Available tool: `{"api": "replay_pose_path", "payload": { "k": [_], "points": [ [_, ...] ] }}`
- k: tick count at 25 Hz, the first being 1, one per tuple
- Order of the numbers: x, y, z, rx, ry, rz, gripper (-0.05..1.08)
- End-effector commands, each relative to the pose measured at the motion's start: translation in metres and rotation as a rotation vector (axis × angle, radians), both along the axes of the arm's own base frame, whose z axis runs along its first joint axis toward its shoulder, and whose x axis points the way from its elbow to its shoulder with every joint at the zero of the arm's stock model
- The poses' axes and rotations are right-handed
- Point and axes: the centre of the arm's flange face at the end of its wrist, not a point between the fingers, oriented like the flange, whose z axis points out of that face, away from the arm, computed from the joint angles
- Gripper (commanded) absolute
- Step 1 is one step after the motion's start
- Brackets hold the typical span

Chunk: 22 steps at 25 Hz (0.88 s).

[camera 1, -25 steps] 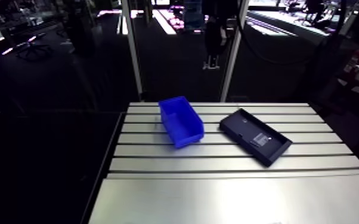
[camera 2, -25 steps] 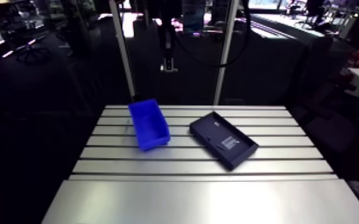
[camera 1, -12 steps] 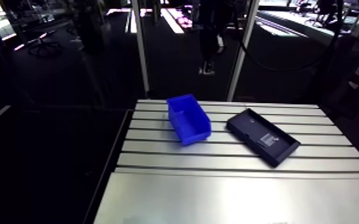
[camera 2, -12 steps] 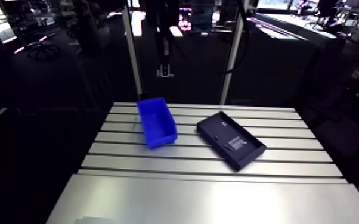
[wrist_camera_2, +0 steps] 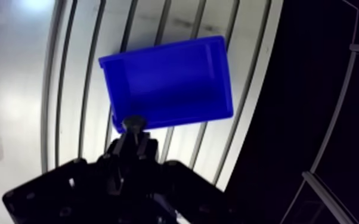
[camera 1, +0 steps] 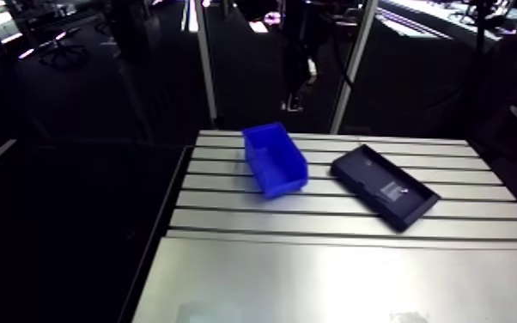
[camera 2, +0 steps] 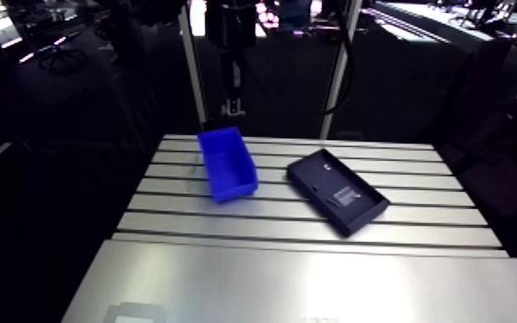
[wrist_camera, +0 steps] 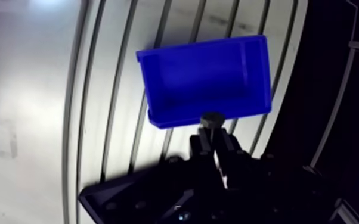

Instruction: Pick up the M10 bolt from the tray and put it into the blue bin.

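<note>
My gripper (wrist_camera: 213, 134) is shut on the M10 bolt (wrist_camera: 212, 120), whose round dark head sticks out past the fingertips in the wrist view. The bolt hangs high above the near long wall of the blue bin (wrist_camera: 206, 80), which stands open and looks empty on the slotted table. In the arm view the blue bin (camera 1: 275, 159) sits at the back left of the table, and the black tray (camera 1: 385, 186) lies to its right. The gripper (camera 2: 232, 105) shows small and dark above and behind the bin.
The slotted aluminium table (camera 1: 331, 215) gives way to a smooth plate (camera 1: 339, 283) at the front. Two upright frame posts (camera 1: 208, 64) stand behind the table's back edge. The bin is close to the table's left side.
The arm view has shifted with the arm, so bin and tray sit differently in the picture. Neither has moved on the table. The gripper now hangs closer above the bin.
</note>
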Motion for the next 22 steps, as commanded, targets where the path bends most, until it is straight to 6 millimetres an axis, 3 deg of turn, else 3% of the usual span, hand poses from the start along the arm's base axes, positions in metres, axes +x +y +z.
{"api": "replay_pose_path", "payload": {
  "k": [1, 22],
  "points": [
    [0.001, -0.013, -0.019, -0.004, -0.019, 0.024, 1.08],
    [-0.013, -0.024, -0.087, 0.007, -0.096, 0.038, 1.08]
  ]
}}
